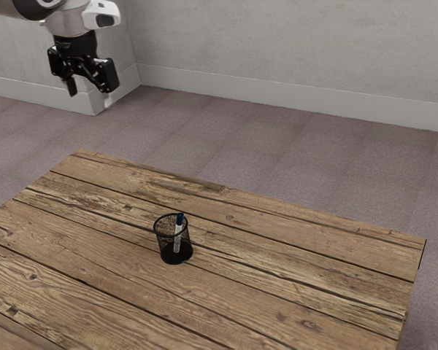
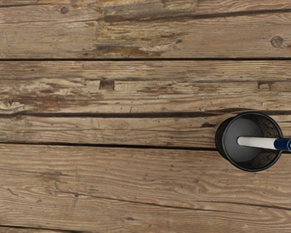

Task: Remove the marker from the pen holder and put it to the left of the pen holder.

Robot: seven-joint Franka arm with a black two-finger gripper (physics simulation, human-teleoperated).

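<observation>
My black 2-finger gripper (image 1: pixel 90 91) hangs high, fingers spread apart, well away from the white, blue-capped marker (image 1: pixel 178 237) inside the black mesh pen holder (image 1: pixel 175 257).

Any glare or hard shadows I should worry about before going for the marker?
Exterior view: soft, even light, no hard shadow beside the pen holder. Wrist view: no strong glare on the table; the marker's white barrel stands out against the holder's grey floor.

Rough, weathered wooden table (image 1: pixel 95 277), black metal-looking mesh pen holder (image 2: pixel 247 156), smooth plastic-looking marker (image 2: pixel 259 142) with glossy blue cap (image 2: pixel 284 144), matt plaster-like far wall (image 1: pixel 299 51), matt carpet-like floor (image 1: pixel 263 146)
</observation>
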